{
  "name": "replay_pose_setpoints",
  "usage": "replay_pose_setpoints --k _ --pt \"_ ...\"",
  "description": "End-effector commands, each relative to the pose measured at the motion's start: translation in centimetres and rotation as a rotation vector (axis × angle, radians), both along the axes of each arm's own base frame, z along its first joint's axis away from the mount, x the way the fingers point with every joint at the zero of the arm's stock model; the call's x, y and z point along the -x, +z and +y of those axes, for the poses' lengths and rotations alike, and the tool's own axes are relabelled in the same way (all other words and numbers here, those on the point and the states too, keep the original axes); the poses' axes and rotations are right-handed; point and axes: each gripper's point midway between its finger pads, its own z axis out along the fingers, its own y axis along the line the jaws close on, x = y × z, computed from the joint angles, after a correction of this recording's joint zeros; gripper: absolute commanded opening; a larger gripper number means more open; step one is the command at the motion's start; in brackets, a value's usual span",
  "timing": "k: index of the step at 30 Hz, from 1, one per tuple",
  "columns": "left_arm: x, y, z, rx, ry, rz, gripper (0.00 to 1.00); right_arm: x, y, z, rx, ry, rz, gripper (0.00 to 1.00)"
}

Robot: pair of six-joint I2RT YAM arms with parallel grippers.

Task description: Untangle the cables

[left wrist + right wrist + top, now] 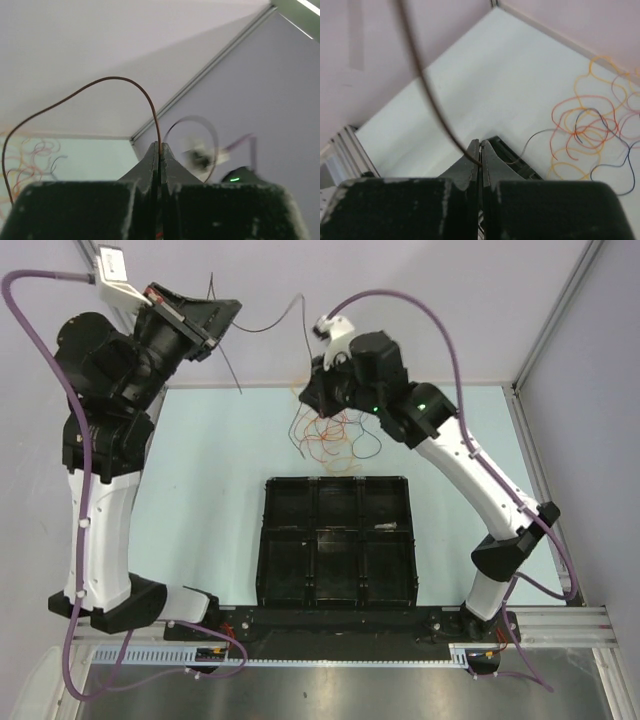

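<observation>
Left gripper [159,150] is clamping a dark brown cable [100,85] right at its fingertips. Right gripper [480,152] is pinching what looks like the same strand. Both are holding it high and spread apart, likely to draw it out of the tangle. The remaining cables [590,135] are lying on the table [220,470] below-right of the right fingertips, with the black tray [265,540] beneath them

A robotics lab cell is indicated: a pale desk [210,500] is enclosed by plain lilac panels [480,300] and aluminium framing [560,310], with a left arm [95,530] and a right arm [480,475] bolted to a rail [570,622].
</observation>
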Motion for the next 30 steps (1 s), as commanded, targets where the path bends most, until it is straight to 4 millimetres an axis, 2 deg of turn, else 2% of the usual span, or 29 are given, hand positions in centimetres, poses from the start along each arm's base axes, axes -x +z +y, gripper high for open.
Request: replay_pose_setpoints --k 1,2,3,5,6,7,8,10,11,13,14,16,17,19,20,22,23,25,26,30 --pt "-1.5 -5.4 0.6 -0.036 0.052 0.158 0.0 3.5 12.6 -3.1 -0.262 0.059 -0.133 0.0" --pt "-1.7 -6.6 0.7 -0.047 0.065 0.195 0.0 4.2 14.6 -3.5 -0.307 0.078 -0.157 0.0" --pt "-2.3 -8.8 0.7 -0.067 0.076 0.248 0.0 4.7 15.5 -3.5 -0.344 0.094 -0.145 0.0" --pt "-1.9 -10.6 1.6 -0.086 0.117 0.289 0.0 5.7 17.6 -3.8 -0.407 0.136 -0.159 0.0" --pt "-2.2 -12.8 1.6 -0.113 0.123 0.333 0.0 6.1 18.1 -3.7 -0.44 0.148 -0.146 0.0" --pt "-1.6 -13.2 1.8 -0.12 0.122 0.332 0.0 6.8 19.4 -4.1 -0.477 0.168 -0.165 0.0" --pt "-1.8 -15.1 1.8 -0.144 0.12 0.37 0.0 6.9 19.8 -4.2 -0.495 0.174 -0.163 0.0" --pt "-1.2 -17.0 1.8 -0.169 0.114 0.409 0.0 7.2 20.2 -4.1 -0.53 0.189 -0.143 0.0" --pt "-1.3 -19.0 1.8 -0.19 0.113 0.456 0.0 7.2 20.2 -4.2 -0.536 0.192 -0.137 0.0" --pt "-0.6 -21.2 2.1 -0.215 0.11 0.515 0.0 7.2 19.6 -3.8 -0.536 0.205 -0.105 0.0" --pt "-0.4 -23.4 2.1 -0.238 0.106 0.563 0.0 7.2 19.3 -3.7 -0.534 0.21 -0.095 0.0" --pt "0.2 -25.5 1.7 -0.256 0.078 0.61 0.0 7.3 18.2 -3.1 -0.525 0.227 -0.056 0.0" --pt "0.7 -27.3 1.7 -0.272 0.064 0.642 0.0 7.2 17.6 -2.8 -0.519 0.233 -0.037 0.0" --pt "1.3 -28.8 1.2 -0.276 0.023 0.666 0.0 7.3 16.5 -2.1 -0.514 0.245 -0.003 0.0" --pt "1.6 -30.8 1.0 -0.288 0.007 0.707 0.0 7.5 16.4 -1.9 -0.518 0.253 0.003 0.0" --pt "2.2 -31.9 0.5 -0.284 -0.033 0.72 0.0 7.7 15.6 -1.1 -0.515 0.271 0.024 0.0" --pt "2.5 -33.4 0.3 -0.289 -0.046 0.749 0.0 7.9 15.4 -0.7 -0.516 0.282 0.04 0.0" --pt "2.8 -33.7 -0.6 -0.275 -0.101 0.731 0.0 8.2 14.9 0.1 -0.511 0.301 0.054 0.0" --pt "3.1 -34.4 -0.7 -0.273 -0.118 0.743 0.0 8.3 14.6 0.5 -0.509 0.308 0.066 0.0" --pt "3.1 -33.7 -1.8 -0.261 -0.178 0.688 0.0 8.4 13.1 1.9 -0.49 0.327 0.104 0.0"
